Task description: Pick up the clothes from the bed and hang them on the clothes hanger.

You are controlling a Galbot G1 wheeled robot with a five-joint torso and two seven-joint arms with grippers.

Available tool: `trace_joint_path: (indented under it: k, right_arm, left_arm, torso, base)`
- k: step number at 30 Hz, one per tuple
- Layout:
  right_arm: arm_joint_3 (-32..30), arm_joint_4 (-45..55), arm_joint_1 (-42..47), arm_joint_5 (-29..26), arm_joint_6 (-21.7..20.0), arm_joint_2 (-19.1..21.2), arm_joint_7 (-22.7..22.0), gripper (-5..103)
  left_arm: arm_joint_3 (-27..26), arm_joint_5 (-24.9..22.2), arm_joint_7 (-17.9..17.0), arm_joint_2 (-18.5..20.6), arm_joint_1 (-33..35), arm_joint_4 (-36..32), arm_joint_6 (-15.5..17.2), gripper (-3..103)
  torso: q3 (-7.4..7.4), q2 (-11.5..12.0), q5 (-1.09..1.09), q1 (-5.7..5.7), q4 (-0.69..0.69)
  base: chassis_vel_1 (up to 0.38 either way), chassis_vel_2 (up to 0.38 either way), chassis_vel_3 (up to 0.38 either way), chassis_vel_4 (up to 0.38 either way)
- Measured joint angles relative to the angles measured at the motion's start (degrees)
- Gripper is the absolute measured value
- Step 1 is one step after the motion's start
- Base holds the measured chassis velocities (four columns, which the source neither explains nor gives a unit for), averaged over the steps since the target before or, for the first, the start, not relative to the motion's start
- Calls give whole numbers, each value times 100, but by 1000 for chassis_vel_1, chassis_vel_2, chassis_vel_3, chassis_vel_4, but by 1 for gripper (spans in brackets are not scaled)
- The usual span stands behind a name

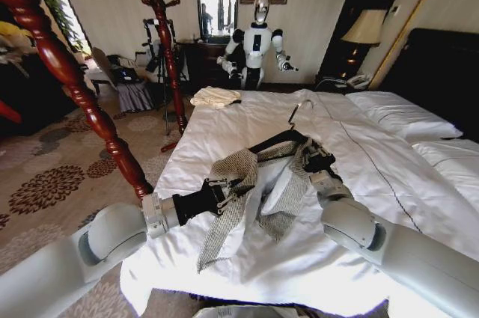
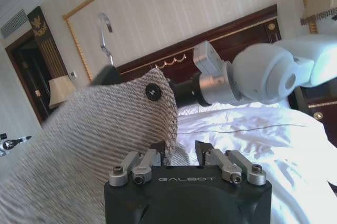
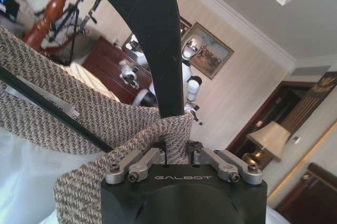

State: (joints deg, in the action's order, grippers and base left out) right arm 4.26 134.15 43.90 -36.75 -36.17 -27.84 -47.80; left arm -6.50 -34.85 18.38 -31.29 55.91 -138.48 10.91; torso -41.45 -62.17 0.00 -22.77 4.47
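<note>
The clothes (image 1: pixel 241 209), a grey-beige flecked knit jacket, are held up above the bed (image 1: pixel 374 176) with the white lining showing. The black clothes hanger (image 1: pixel 274 141) sits in the jacket's top, its metal hook (image 1: pixel 299 112) pointing toward the far end of the bed. My left gripper (image 1: pixel 236 188) is partly open at the jacket's front edge, where a dark button (image 2: pixel 153 91) shows on the fabric (image 2: pixel 95 139) above the gripper (image 2: pixel 180 151). My right gripper (image 1: pixel 309 153) is shut on the hanger's broad shoulder (image 3: pixel 152 34), with jacket fabric (image 3: pixel 105 118) bunched around the gripper (image 3: pixel 177 149).
Two reddish-brown wooden poles (image 1: pixel 75 86) (image 1: pixel 162 26) stand left of the bed. A small cream folded cloth (image 1: pixel 215 96) lies at the bed's far corner. Another white robot (image 1: pixel 257 41) stands by a dark dresser. White pillows (image 1: pixel 404 116) and a lamp (image 1: pixel 364 28) are at right.
</note>
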Motion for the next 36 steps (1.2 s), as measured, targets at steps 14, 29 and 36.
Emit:
trace_joint_path:
  k: [14,29,36]
  right_arm:
    - [-505,46,155,-495,101,-59,-97,18]
    - [-544,-158,297,282,199,-211,48,18]
    - [-461,-176,288,650,312,-249,180,18]
  left_arm:
    - [-987,-1142,304,27,273,-396,-733,88]
    - [-2173,-2632,-1508,618,279,-489,-15,100]
    - [-2320,-3017,-1147,1076,255,-309,-50,100]
  torso:
    - [0,0,0,0,0]
    - [0,0,-1,0,0]
    - [0,0,2,1,-1]
  base:
    - [0,0,0,0]
    - [0,0,0,0]
    - [0,0,0,0]
